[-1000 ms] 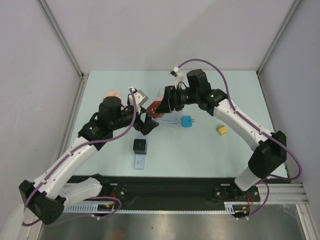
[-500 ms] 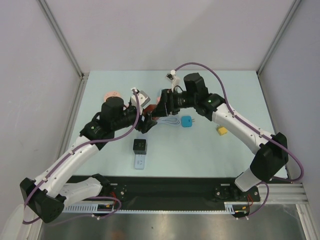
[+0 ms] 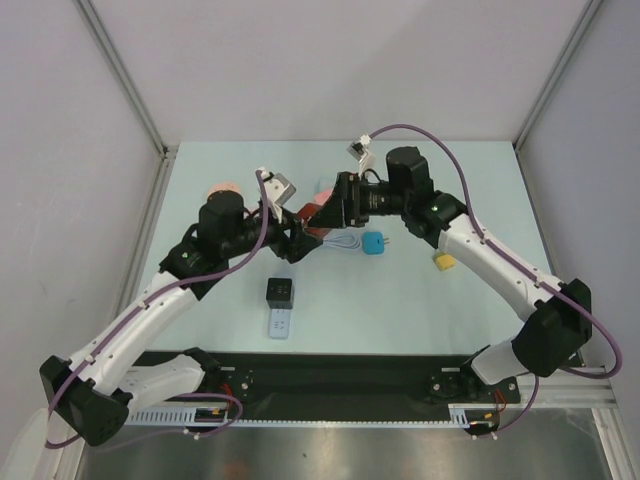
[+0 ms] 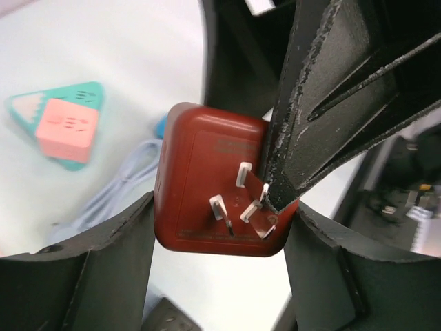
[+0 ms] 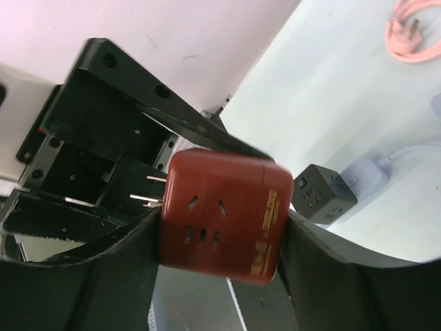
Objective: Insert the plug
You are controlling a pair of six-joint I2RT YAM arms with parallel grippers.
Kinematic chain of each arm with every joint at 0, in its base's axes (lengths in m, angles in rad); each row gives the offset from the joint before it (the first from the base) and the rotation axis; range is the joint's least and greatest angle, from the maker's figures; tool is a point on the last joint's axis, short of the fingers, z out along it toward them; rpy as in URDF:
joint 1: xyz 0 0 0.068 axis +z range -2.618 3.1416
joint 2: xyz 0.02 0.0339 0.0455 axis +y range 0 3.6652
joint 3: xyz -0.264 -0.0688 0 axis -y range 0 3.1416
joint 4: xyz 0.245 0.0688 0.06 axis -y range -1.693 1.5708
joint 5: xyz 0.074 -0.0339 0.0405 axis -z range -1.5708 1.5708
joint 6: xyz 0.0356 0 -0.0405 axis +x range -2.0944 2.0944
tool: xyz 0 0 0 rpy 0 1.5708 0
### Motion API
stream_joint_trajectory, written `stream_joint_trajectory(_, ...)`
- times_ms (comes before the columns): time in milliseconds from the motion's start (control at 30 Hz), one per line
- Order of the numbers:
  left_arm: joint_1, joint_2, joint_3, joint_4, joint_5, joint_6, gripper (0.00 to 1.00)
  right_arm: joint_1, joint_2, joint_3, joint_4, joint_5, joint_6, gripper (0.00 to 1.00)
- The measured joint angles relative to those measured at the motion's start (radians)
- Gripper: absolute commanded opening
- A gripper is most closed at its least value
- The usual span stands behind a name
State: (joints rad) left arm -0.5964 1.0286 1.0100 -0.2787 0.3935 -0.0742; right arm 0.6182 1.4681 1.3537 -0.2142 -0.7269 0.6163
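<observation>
Pale blue table (image 3: 450,310), left pincer (image 4: 222,207) and right pincer (image 5: 222,217) both pinching the red plug cube (image 4: 196,165)

Bright, even light from above fills the top view; the pale tabletop (image 3: 470,200) carries only faint, soft shadows under the arms (image 3: 150,310). In both wrist views the red adapter (image 4: 200,179) is sharp, while the near black fingers (image 4: 76,276) at the lower edge and the background blur.
</observation>
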Motion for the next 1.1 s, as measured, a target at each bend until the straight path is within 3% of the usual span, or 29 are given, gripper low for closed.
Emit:
stream_joint_trajectory(267,0.0,0.006,0.0,0.024,0.09,-0.084,0.0,-0.024,-0.04,-0.029,0.074,-0.056,-0.007,0.87)
stream_joint_trajectory(400,-0.001,0.015,0.0,0.027,0.109,-0.113,0.0,-0.046,-0.07,-0.042,0.09,-0.058,-0.009,0.99)
stream_joint_trajectory(667,0.005,0.041,0.0,0.105,0.235,-0.258,0.0,-0.095,-0.19,-0.182,0.245,-0.061,-0.01,1.0)
stream_joint_trajectory(1100,0.027,0.13,0.053,0.535,0.481,-0.699,0.0,-0.126,-0.404,-0.407,0.712,-0.065,0.057,1.0)
